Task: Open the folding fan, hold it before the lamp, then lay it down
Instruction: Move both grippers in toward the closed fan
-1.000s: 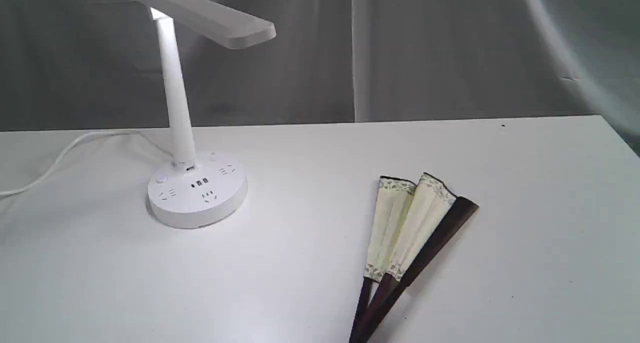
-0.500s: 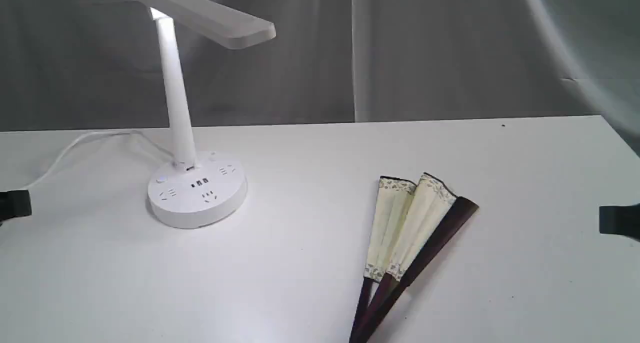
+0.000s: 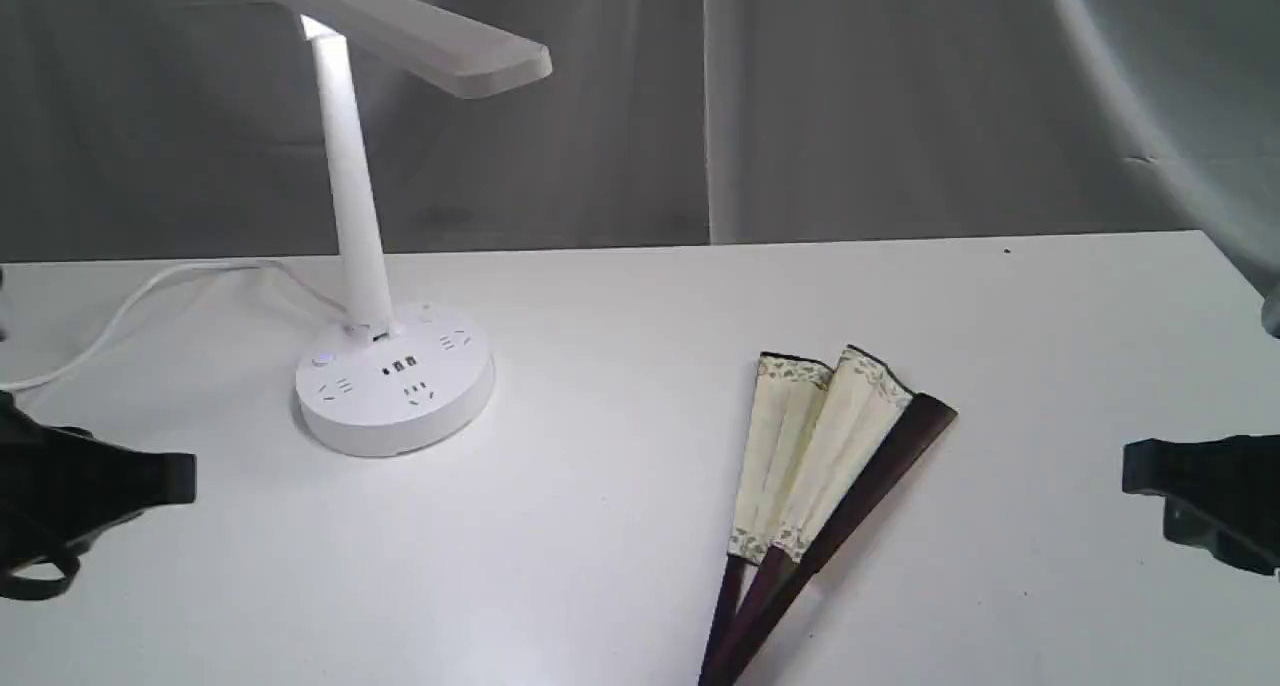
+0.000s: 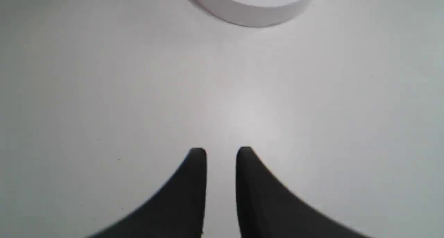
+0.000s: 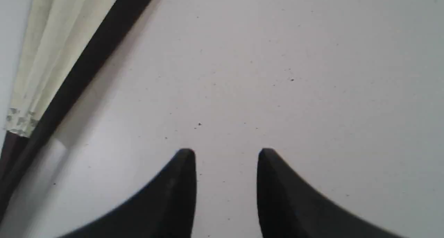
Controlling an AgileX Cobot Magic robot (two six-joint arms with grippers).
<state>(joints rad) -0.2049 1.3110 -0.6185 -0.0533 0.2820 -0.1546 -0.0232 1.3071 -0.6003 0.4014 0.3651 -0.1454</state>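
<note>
The folding fan (image 3: 815, 466) lies partly folded on the white table, cream pleats between dark maroon guards, its ribs pointing to the front edge. Its guard and leaf also show in the right wrist view as the fan (image 5: 66, 68). The white lamp (image 3: 385, 366) stands at the back left, lit, and its round base (image 4: 253, 5) shows in the left wrist view. My left gripper (image 3: 175, 481) enters at the left edge, in front of the lamp base; its fingers (image 4: 222, 153) stand slightly apart, empty. My right gripper (image 3: 1135, 471) enters at the right edge, well right of the fan, with its jaws (image 5: 225, 154) open over bare table.
The lamp's white cord (image 3: 130, 306) runs off the table's left side. A grey curtain (image 3: 850, 106) hangs behind the table's far edge. White tabletop (image 3: 600, 486) stretches between the lamp base and the fan.
Both grippers have come into the exterior view from the left and right edges and moved inward. Fan and lamp have not moved.
</note>
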